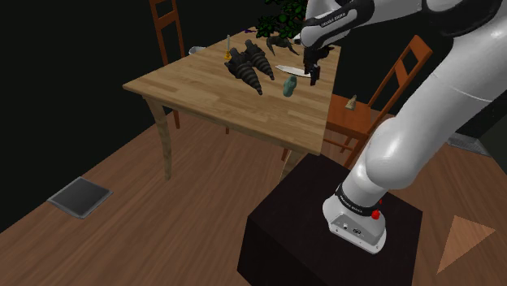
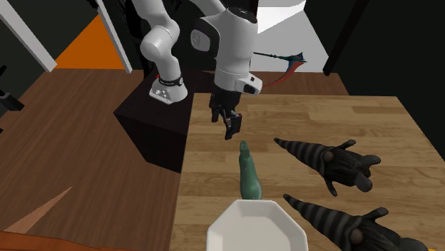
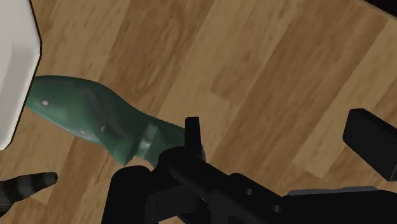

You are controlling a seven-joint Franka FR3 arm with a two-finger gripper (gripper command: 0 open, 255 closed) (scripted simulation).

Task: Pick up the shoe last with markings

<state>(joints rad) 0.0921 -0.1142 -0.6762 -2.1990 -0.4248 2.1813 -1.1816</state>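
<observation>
Wrist view: end effector (image 3: 280,130) spread, empty, beside shoe last (image 3: 95,121).

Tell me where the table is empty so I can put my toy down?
The wooden table is bare on its wide end, shoulder view's left of the two dark striped cones. It is crowded where the green shoe-shaped last, white plate and black tool cluster.

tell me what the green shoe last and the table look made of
The shoe last is dull green with pale specks, smooth; maybe painted or glazed, material unclear. The table looks wooden: plank seams and grain, light brown, matte.
</observation>
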